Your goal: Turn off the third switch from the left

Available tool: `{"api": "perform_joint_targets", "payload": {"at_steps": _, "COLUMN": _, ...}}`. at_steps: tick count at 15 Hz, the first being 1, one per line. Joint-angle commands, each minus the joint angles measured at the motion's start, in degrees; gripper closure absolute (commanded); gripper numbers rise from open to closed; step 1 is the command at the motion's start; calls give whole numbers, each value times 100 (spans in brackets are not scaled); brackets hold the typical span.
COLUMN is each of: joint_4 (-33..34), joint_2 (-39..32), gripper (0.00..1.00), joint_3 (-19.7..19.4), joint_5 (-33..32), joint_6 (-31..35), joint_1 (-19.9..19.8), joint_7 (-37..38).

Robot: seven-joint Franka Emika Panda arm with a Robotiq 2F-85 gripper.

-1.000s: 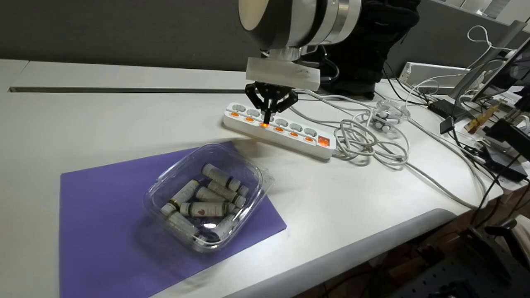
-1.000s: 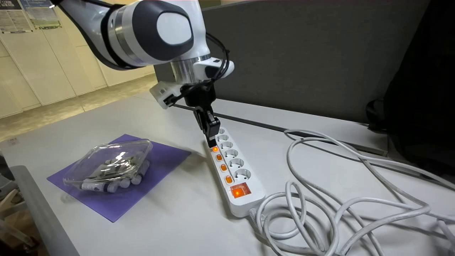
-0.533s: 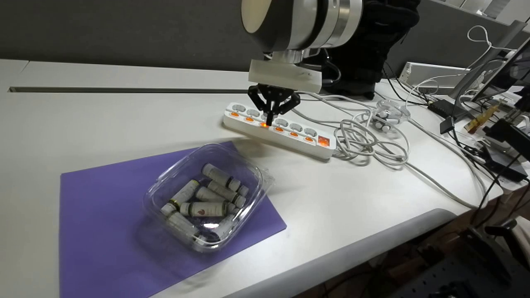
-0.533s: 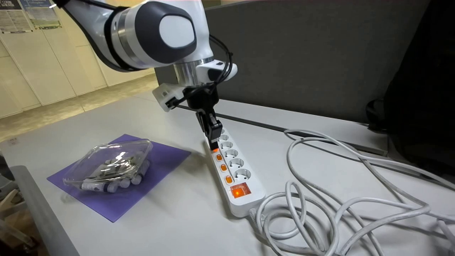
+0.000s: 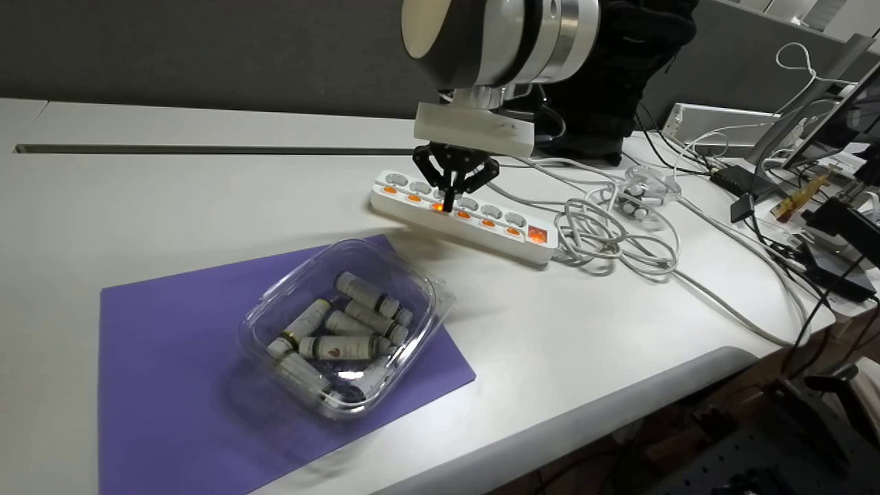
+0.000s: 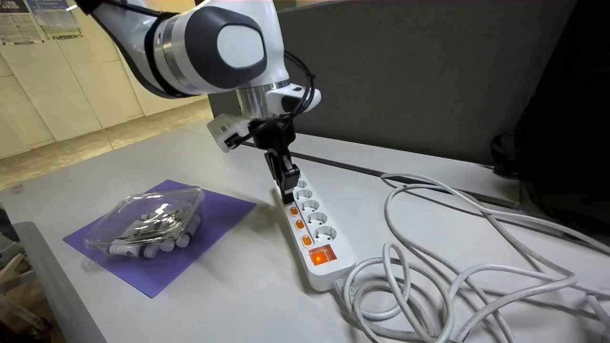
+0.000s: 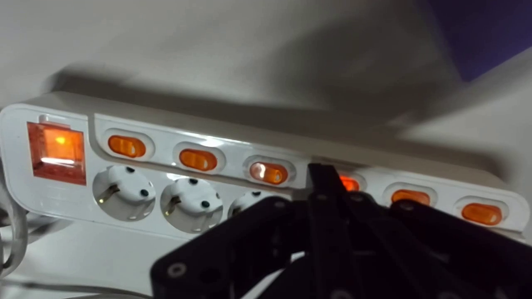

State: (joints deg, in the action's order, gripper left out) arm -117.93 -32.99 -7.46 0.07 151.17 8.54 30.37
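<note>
A long white power strip [image 5: 481,238] lies on the table, also in view in an exterior view [image 6: 344,263] and the wrist view [image 7: 16,143]. The third switch [image 5: 438,207] glows orange-red, unlike the dimmer neighbouring switches. In the wrist view the third switch [image 7: 350,183] shows only partly beside the fingertips. In an exterior view the fingers hide it. My gripper [image 5: 448,208] is shut and empty, pointing down, its tips over the cable-side part of the third switch. It also shows in an exterior view [image 6: 288,199] and the wrist view [image 7: 326,168]. I cannot tell whether the tips touch.
A lit main switch [image 5: 537,235] sits at the strip's cable end. Coiled white cables [image 5: 598,227] lie beyond it. A clear plastic box [image 5: 344,330] of small bottles stands on a purple sheet [image 5: 172,385]. A black bag [image 5: 619,75] stands behind.
The gripper has moved down and slightly toward the strip's cable end. In an exterior view its tips now cover the third switch, which showed there one second ago. The switch still glows.
</note>
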Motion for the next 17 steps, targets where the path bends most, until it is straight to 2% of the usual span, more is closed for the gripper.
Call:
{"api": "perform_joint_targets", "payload": {"at_steps": 1, "joint_4": 223, "joint_2": -157, "gripper": 100, "joint_3": -40, "joint_5": 80, "joint_6": -144, "joint_1": -10, "joint_7": -62}}
{"api": "perform_joint_targets", "payload": {"at_steps": 10, "joint_4": 480, "joint_2": -439, "gripper": 100, "joint_3": -36, "joint_5": 80, "joint_6": -375, "joint_1": -49, "joint_7": -97}}
{"api": "perform_joint_targets", "payload": {"at_steps": 15, "joint_4": 670, "joint_2": -379, "gripper": 100, "joint_3": 73, "joint_5": 228, "joint_6": -964, "joint_1": -171, "joint_7": -284}}
{"api": "perform_joint_targets", "payload": {"at_steps": 17, "joint_4": 706, "joint_2": -236, "gripper": 100, "joint_3": 161, "joint_5": 355, "joint_6": -1387, "joint_1": -264, "joint_7": -386}}
